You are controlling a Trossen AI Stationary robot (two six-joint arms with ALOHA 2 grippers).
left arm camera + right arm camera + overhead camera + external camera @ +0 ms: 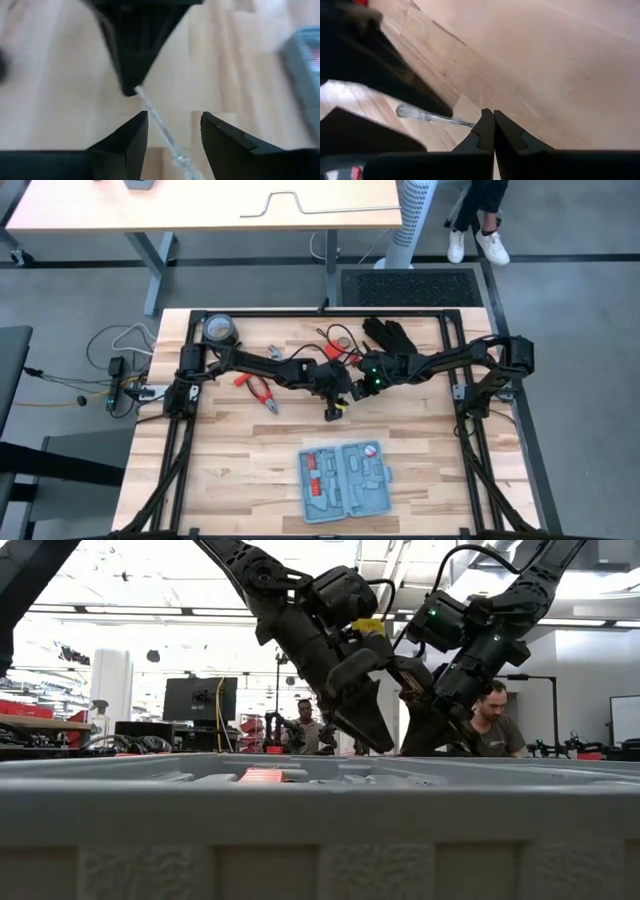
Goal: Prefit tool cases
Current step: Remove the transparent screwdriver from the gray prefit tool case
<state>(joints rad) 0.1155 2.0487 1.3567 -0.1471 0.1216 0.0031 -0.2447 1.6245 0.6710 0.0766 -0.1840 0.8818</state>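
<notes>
The blue-grey tool case (345, 480) lies open on the near part of the table, and its wall (320, 830) fills the low view's foreground. At the table's middle both grippers meet at a thin screwdriver (155, 117) with a metal shaft and a clear handle (409, 112). My right gripper (493, 127) is shut on the shaft. My left gripper (172, 135) is open, with one finger on either side of the shaft near the handle. My right gripper pinches the screwdriver's metal shaft at its tip end (472, 123) between the free ends of its two fingers (132, 75). The shaft runs on from the fingertips toward my left gripper. The screwdriver looks held above the wood.
Red-handled pliers (262, 390) lie left of the grippers. A dark tape roll (220, 330) sits at the far left, a black glove (390, 335) at the far middle, with small tools and wire (335, 340) beside it. People (490, 725) are in the room beyond.
</notes>
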